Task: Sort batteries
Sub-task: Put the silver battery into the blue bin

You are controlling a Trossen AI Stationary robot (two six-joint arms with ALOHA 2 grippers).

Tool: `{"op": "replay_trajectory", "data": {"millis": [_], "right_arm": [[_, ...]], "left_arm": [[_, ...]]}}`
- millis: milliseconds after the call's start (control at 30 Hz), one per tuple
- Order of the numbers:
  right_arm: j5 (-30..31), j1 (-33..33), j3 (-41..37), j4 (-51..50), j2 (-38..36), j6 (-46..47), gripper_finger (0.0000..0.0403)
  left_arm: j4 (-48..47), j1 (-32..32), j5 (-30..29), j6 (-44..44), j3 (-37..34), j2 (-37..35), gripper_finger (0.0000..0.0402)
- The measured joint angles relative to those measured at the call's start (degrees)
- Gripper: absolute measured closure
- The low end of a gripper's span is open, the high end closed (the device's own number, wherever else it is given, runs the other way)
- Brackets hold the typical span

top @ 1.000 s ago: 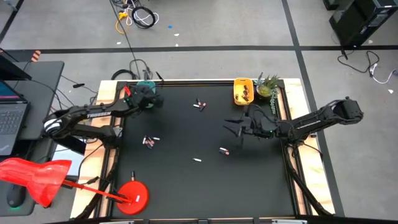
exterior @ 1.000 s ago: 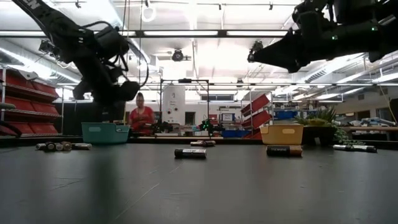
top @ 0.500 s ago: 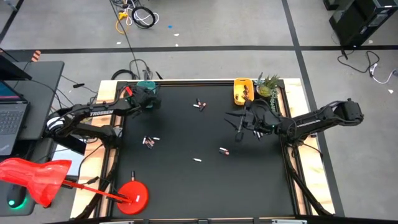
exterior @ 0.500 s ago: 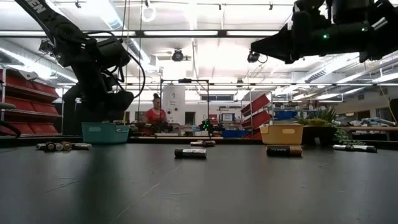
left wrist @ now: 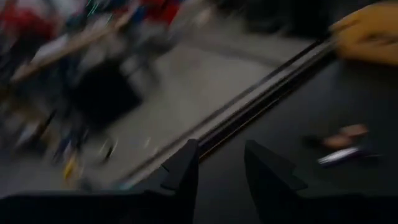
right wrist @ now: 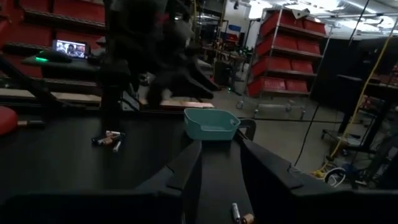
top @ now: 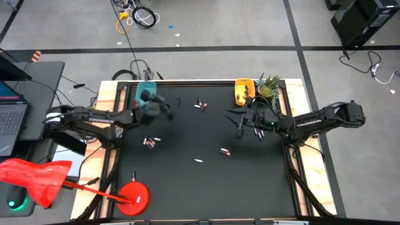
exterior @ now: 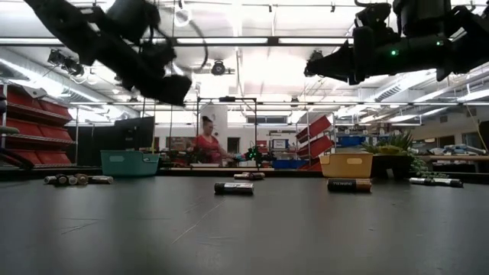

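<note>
While both arms hover, left tool [top: 170, 110] and right tool [top: 239, 129] slightly parted, empty, two trays: teal [top: 144, 89], yellow [top: 244, 91].

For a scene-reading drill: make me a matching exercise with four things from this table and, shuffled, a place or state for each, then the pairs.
Things:
1. teal tray
2. yellow tray
3. left gripper
4. red round object

Places or states:
A. far edge, beside the potted plant
B. near-left corner
C. raised above the table, just right of the teal tray
D. far-left corner

Pairs: 1-D, 2-A, 3-C, 4-B
</note>
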Motion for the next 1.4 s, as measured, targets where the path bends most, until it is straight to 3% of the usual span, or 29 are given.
{"op": "replay_trajectory", "data": {"millis": [133,367,433,567,733,1033,1200,1300,1400], "right_arm": [[0.0,0.1,0.0,-1.1,0.0,5.3,0.029],[0.1,2.5,0.0,-1.9,0.0,12.1,0.0308],[1.0,3.8,0.7,-5.4,-0.1,13.5,0.0313],[3.9,5.8,3.7,-18.1,-0.1,15.3,0.0315],[5.0,6.4,7.6,-34.8,-0.1,21.5,0.0305],[4.6,3.8,22.3,-84.1,0.0,37.7,0.03],[-5.8,-1.2,25.9,-102.6,0.0,42.7,0.03],[-10.2,-4.3,25.9,-107.5,0.0,43.1,0.03],[-11.0,-6.2,25.8,-110.2,0.0,42.8,0.03]], "left_arm": [[5.1,-7.7,5.5,5.3,0.0,0.0,0.0269],[3.3,-16.8,19.1,1.6,0.0,0.0,0.0269],[3.8,-20.0,20.0,2.5,0.0,0.2,0.0269],[6.8,-25.4,17.4,5.8,0.0,1.9,0.0269],[8.0,-26.8,15.2,6.0,0.0,3.8,0.0269],[13.0,-26.7,13.6,5.1,0.0,8.6,0.0269],[17.6,-26.7,13.6,7.0,0.0,10.9,0.0269],[18.8,-26.7,13.6,7.1,0.0,10.9,0.0269],[19.7,-26.7,13.6,7.1,0.0,10.9,0.0269]]}}
